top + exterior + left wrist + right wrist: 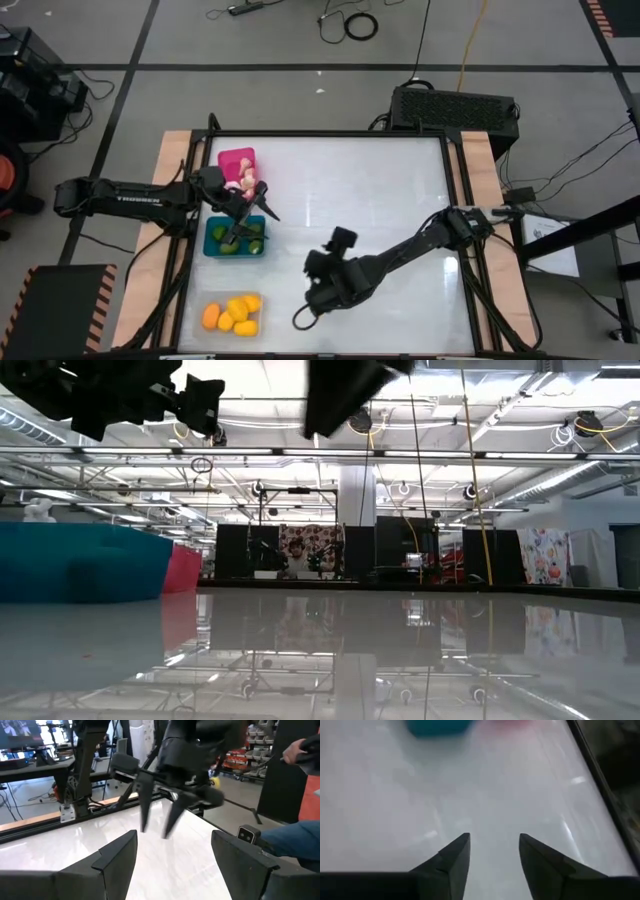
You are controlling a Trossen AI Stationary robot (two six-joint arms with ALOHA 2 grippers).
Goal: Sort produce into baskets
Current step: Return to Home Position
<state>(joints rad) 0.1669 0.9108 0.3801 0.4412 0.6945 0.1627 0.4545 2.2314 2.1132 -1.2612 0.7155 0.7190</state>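
1. Both arms are over the white table (380, 200). The left gripper (250, 225) hangs above the teal bin (209, 240). Its wrist view shows the fingers (120, 852) spread wide, with nothing between them.
2. The right gripper (303, 315) hovers over bare tabletop near the middle of the table. Its fingers (457, 852) are parted and empty.
3. The produce sits sorted:
   - dark green ovals (228, 246) in the teal bin
   - yellow-orange fruits (235, 312) in the clear bin
   - pale garlic-like bulbs (247, 181) heaped at the pink bin's (235, 160) end nearer the teal one
4. The three bins line the table's left side, with the teal one between the pink and the clear.
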